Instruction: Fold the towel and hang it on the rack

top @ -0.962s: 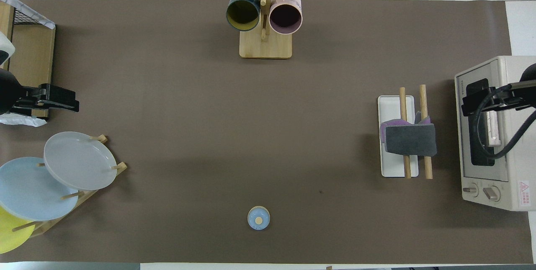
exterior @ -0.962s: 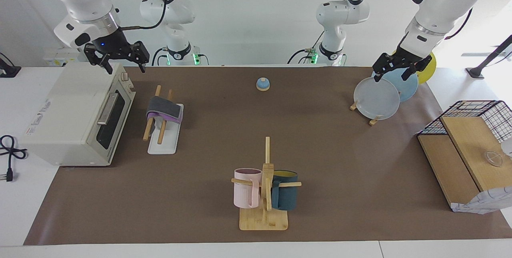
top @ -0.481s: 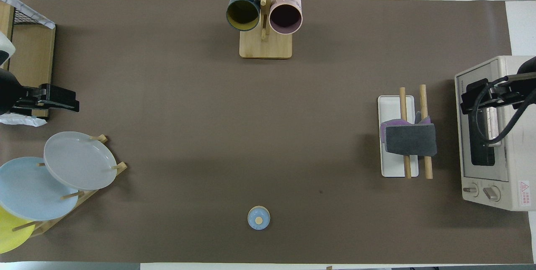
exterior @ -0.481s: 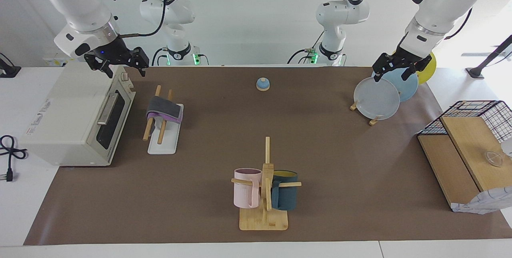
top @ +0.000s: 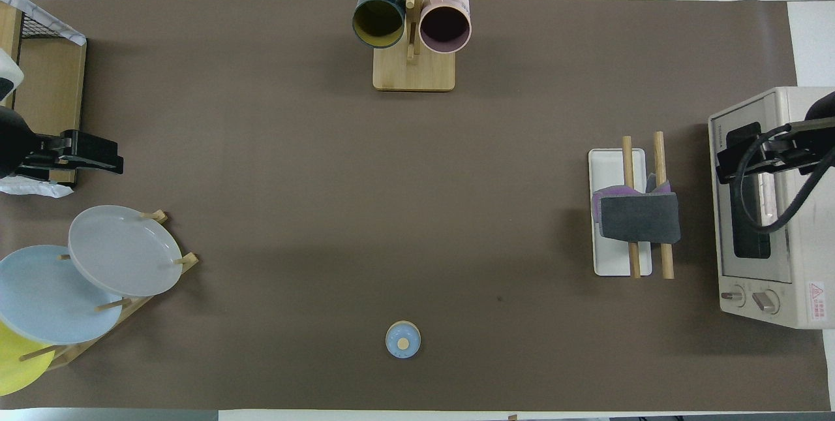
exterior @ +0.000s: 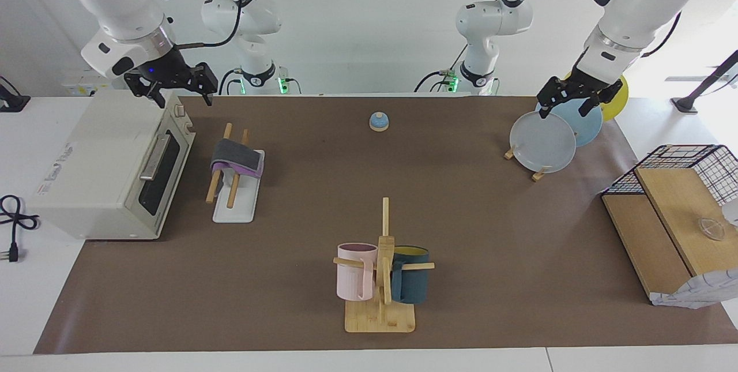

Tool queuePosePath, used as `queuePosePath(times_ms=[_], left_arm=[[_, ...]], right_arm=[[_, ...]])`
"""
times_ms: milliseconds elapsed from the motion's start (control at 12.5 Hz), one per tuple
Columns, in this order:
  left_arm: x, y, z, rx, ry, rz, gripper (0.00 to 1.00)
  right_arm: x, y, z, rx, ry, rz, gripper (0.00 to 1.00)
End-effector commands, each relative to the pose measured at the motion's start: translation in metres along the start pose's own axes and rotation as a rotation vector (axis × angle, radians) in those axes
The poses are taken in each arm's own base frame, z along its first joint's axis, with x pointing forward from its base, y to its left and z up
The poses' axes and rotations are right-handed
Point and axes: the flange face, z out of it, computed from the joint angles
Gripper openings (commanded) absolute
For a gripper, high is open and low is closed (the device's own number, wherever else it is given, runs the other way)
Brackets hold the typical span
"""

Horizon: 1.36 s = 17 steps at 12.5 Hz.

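The towel point(exterior: 235, 158) is folded, dark grey face up with a purple edge showing, and hangs over the two wooden rods of the rack point(exterior: 236, 206). It also shows in the overhead view point(top: 638, 217), draped across the rack point(top: 613, 166). My right gripper point(exterior: 180, 94) is open and empty, up in the air over the toaster oven's top front edge, apart from the towel; in the overhead view it point(top: 737, 160) is over the oven door. My left gripper point(exterior: 565, 105) is open and empty over the plate stand, and waits.
A toaster oven point(exterior: 104, 164) stands beside the rack at the right arm's end. A mug stand point(exterior: 380, 280) with pink and blue mugs is farthest from the robots. A plate stand point(exterior: 545, 141), a small blue bell point(exterior: 379, 121) and a wooden shelf with wire basket point(exterior: 674, 210) also stand here.
My right gripper has stayed about where it was over the toaster oven. The towel, the rack and the left arm have not moved.
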Motion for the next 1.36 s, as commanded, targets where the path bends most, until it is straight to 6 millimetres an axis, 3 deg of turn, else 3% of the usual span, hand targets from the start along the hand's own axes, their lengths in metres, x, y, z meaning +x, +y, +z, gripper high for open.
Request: queuePosePath(times_ms=[0,1282], left_arm=[[-0.0037,-0.0034,-0.0041,-0.013,0.008,0.003,1.00],[-0.0039,-0.0028,-0.0039,-0.012,0.007,0.004,1.00]], right_arm=[[0.0044,-0.0026,-0.0003,-0.007,0.047,0.038,1.00],[0.0009,0.0049,-0.0051,-0.008,0.066,0.049,1.00]])
